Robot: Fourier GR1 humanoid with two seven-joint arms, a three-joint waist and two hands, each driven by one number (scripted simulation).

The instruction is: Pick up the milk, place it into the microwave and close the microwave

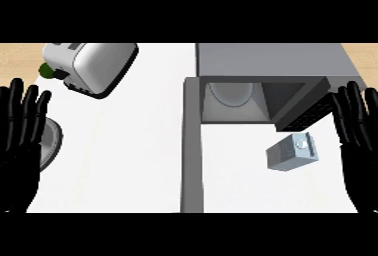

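Note:
A small grey milk carton (pixel 293 151) lies on the white counter (pixel 133 150), just in front of the microwave's opening. The grey microwave (pixel 273 62) sits at the back right with its cavity showing a round turntable (pixel 232 93); its door (pixel 193 145) swings out toward me as a long grey bar. My right hand (pixel 358 135) stands open with fingers up at the right edge, a short way right of the carton. At the left edge my left hand (pixel 18 145) rests open, fingers up. Neither hand touches anything.
A silver toaster (pixel 92 65) lies at the back left, with a green item (pixel 46 71) beside it. A grey round plate (pixel 50 142) peeks out behind my left hand. The counter's wooden edge shows at the top corners.

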